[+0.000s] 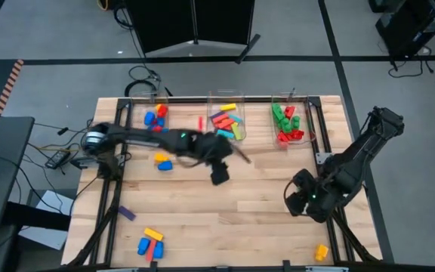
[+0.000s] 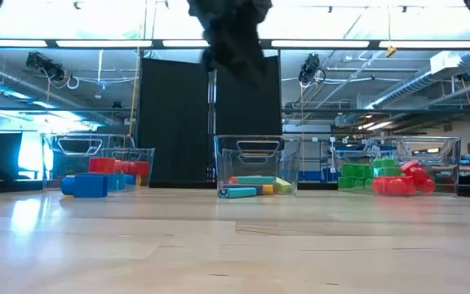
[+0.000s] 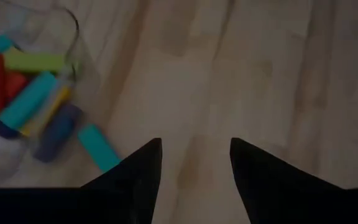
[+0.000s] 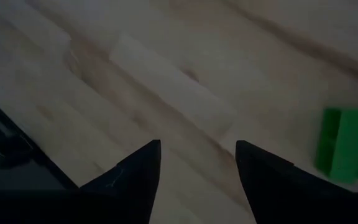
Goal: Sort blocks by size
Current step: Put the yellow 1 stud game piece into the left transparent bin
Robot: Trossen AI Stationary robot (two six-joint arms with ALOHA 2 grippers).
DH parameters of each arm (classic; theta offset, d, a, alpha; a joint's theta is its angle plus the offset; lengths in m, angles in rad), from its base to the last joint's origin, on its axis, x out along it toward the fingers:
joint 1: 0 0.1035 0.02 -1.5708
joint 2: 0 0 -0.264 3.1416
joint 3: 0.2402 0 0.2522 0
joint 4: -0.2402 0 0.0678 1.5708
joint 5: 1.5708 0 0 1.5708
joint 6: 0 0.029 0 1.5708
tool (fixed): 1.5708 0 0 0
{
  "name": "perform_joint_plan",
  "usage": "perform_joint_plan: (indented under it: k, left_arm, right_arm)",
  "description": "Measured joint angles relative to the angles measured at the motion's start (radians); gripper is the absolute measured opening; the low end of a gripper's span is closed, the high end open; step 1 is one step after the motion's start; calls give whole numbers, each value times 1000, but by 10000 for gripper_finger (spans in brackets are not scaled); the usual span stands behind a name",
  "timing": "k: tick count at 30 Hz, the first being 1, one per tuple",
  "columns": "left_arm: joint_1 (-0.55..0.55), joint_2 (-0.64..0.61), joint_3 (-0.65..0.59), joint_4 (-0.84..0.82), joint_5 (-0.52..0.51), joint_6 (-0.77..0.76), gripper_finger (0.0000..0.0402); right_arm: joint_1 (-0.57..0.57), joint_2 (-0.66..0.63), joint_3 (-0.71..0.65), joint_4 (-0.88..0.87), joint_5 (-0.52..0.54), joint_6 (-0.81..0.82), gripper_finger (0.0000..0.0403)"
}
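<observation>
Left gripper [image 1: 219, 175] hangs just in front of the middle bin [image 1: 227, 121] — jaws apart, nothing between them, bare wood under the tips in the left wrist view. Right gripper [image 1: 300, 200] sits well off to the middle bin's right-front, near the table's [image 1: 263, 219] right edge; fingers spread, empty too, with one green block [image 4: 344, 149] lying ahead of it.

Progress, by my read: well along, not done. Long blocks [image 1: 229, 121] fill the middle bin, red and blue ones the left bin [image 1: 151, 117], green and red ones the right bin [image 1: 289, 121]. Left over — a yellow-blue pair [image 1: 162, 162] left-front of the middle bin, a cluster [image 1: 150, 243] far front-left, a purple piece [image 1: 126, 214], a yellow one [image 1: 322, 251] far front-right.
</observation>
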Motion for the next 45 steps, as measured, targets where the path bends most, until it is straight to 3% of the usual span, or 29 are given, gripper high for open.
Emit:
perform_joint_plan:
  k: [10,16,23,31,41,45]
  left_arm:
    - [-199,-396,-487,294,-169,-225,198]
    - [-332,-563,-654,356,-244,-270,198]
    - [-462,-716,-787,337,-474,-278,198]
    - [-385,-886,-926,352,-469,-181,198]
    - [-233,-914,-1000,400,-406,-119,198]
    - [-210,-914,-1000,420,-380,-88,198]
  right_arm:
    - [3,200,85,-49,-240,-3,216]
    - [3,355,206,-156,-357,-8,216]
    - [-10,506,329,-163,-475,-123,217]
    - [-12,547,381,-166,-581,-178,218]
    - [108,535,381,-157,-575,287,218]
    - [163,535,381,-141,-606,364,221]
